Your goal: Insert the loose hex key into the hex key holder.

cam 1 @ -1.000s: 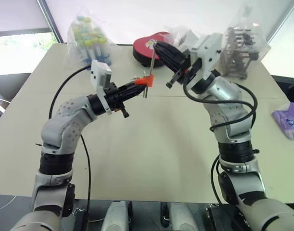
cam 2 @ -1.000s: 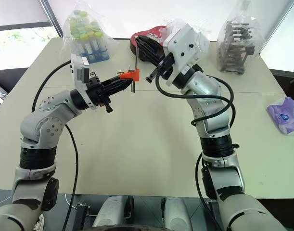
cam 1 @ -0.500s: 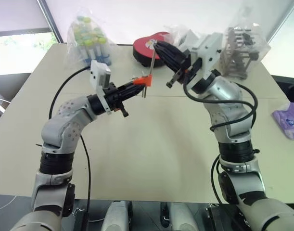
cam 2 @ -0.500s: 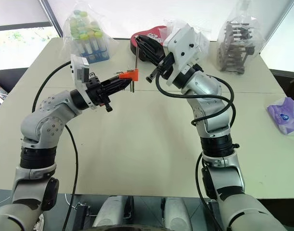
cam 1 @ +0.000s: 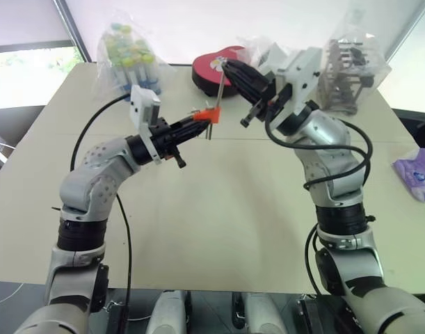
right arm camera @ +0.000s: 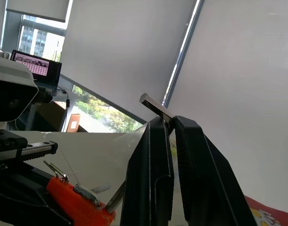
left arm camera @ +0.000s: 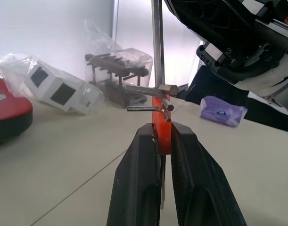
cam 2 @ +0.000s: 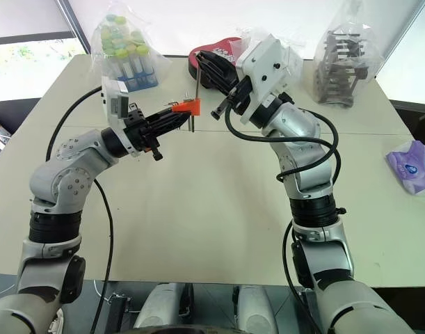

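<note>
Our left gripper is clamped on the holder, our right gripper pinches the key upright, its lower end at the holder, above the table. Slightly off-line, the key could jam or twist loose.

Key at the holder, both held above the table
Orange holder clamped in left gripper, short grey keys sticking out; thin grey loose hex key upright in right gripper, lower end at the holder.
</note>
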